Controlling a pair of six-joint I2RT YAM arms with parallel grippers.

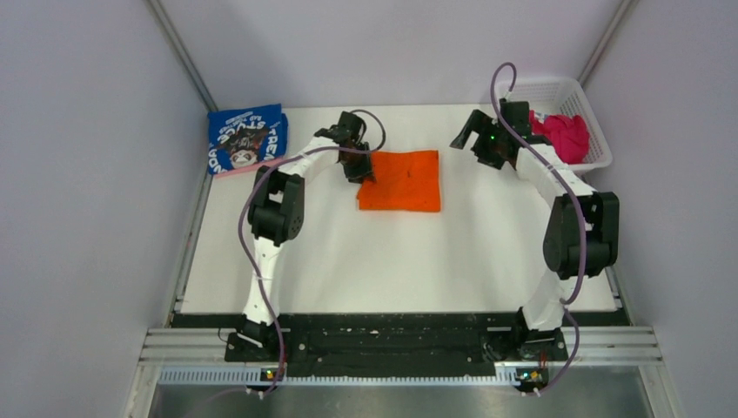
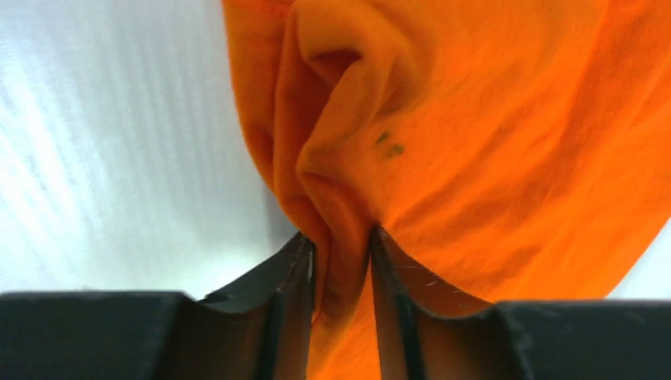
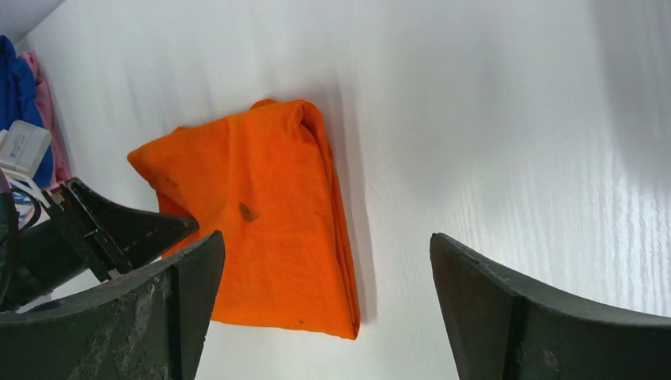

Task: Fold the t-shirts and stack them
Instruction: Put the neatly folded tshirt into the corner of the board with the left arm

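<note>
White table [image 1: 392,261] between pale grey walls [image 1: 78,174]

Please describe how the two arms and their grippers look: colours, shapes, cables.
The left arm and the right arm both have white links and bulky black joint housings. A greyish-purple cable loops along each. The right gripper has broad, curved black fingers, visibly scuffed; a small green light glows on its wrist.

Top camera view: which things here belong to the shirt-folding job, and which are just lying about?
Part of the job: folded orange t-shirt; folded blue printed t-shirt; crumpled magenta t-shirt.
Just there: white basket holding the magenta one; white table.
</note>
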